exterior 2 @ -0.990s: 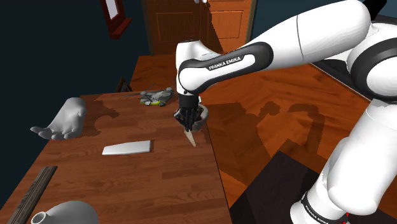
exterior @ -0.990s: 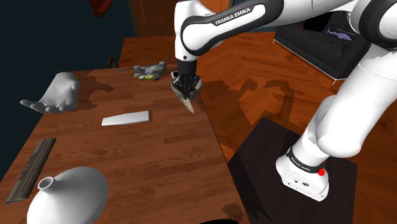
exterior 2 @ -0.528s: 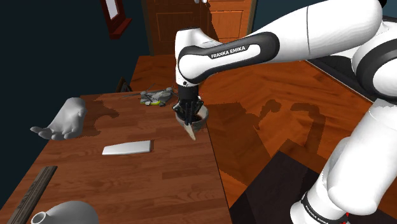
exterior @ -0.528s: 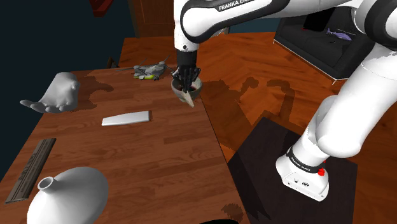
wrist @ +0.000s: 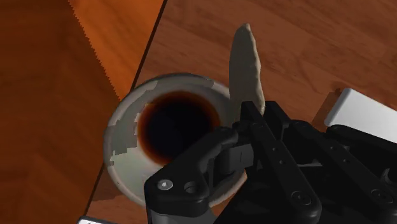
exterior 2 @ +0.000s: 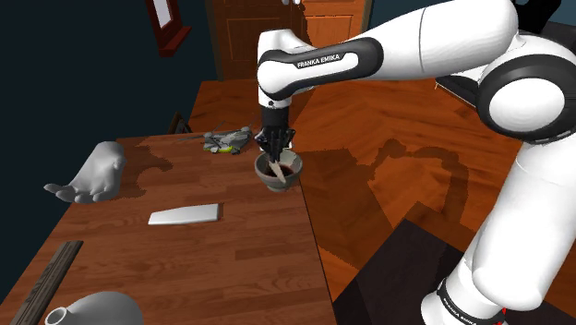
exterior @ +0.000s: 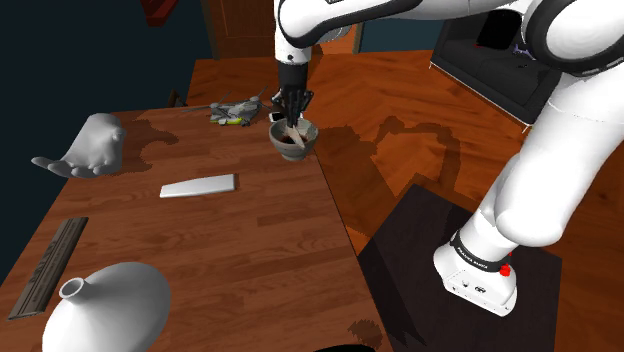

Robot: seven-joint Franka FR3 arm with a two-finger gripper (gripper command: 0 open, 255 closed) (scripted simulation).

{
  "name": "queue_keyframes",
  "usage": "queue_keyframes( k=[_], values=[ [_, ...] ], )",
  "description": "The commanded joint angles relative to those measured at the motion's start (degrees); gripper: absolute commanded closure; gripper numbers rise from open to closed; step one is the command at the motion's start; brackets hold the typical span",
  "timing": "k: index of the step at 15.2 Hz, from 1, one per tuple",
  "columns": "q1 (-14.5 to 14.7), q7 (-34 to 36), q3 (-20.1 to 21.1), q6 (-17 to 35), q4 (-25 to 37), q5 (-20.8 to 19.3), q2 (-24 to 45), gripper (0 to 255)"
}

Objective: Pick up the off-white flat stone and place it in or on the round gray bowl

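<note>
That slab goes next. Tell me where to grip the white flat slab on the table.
Probably across its two long edges near the middle, coming straight down: the white flat slab lies flat on the table, long and narrow.

In the end effector [exterior: 292, 118], stone [wrist: 247, 63] over bowl [exterior: 293, 152] at table's [exterior: 230, 240] edge.

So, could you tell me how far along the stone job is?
Done: the flat stone is off the table, clasped in the jaws. In hand: it hangs tip-down over the grey bowl, close to its rim. Left: open the jaws so it rests in the bowl, probably after lowering a little.
</note>
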Motion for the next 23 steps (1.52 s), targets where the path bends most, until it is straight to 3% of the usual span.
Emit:
queue_keyframes(
  k=[1, 6, 23],
  values=[
    [-1.15, -1.87, -0.95, -1.89, 5.03, -0.34, 3.39, 255],
    [-4.01, -6.14, -2.86, -6.55, 17.96, -0.71, 12.19, 255],
    [-3.93, -7.16, -2.82, 3.73, 9.61, -0.47, 14.16, 255]
  ],
)
